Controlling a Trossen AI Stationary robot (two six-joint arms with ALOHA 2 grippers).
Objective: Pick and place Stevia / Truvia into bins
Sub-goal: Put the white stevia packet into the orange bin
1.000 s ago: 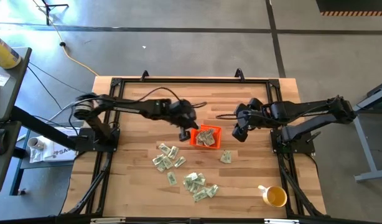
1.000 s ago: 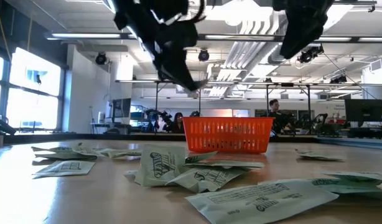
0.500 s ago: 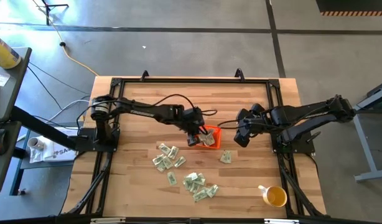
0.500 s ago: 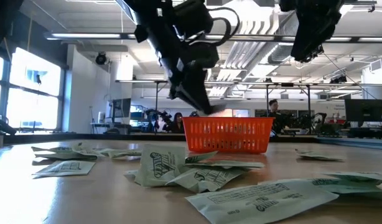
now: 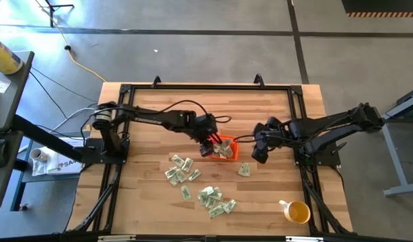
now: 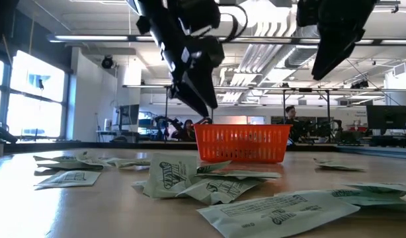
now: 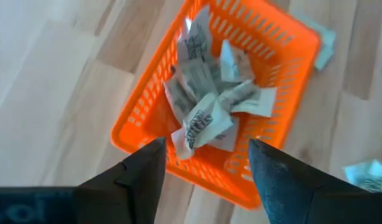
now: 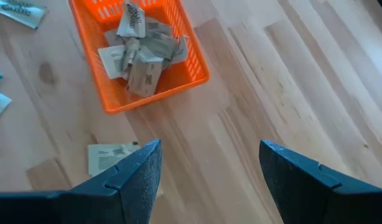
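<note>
The orange bin point(image 5: 236, 149) stands mid-table with several pale green and white Stevia packets point(image 7: 203, 81) piled inside. One packet point(image 7: 200, 121) lies on top of that pile, near the bin's left wall. My left gripper point(image 7: 206, 146) hangs open just above the bin's left rim and touches nothing. My right gripper point(image 8: 209, 146) hovers open over bare wood to the right of the bin. A lone packet point(image 8: 113, 155) lies flat on the table beside it. More loose packets point(image 5: 181, 169) lie flat nearer the front edge.
A second cluster of packets point(image 5: 214, 199) lies near the front edge, and a yellow cup point(image 5: 297, 212) stands at the front right corner. Bare wood stretches behind the bin toward the far edge. In the low view, people and desks show in the room beyond.
My left gripper has dipped down over the bin's left rim and opened. It has let go of a packet, which now lies on the pile in the bin. My right gripper has drifted a little toward the near edge and stayed open.
</note>
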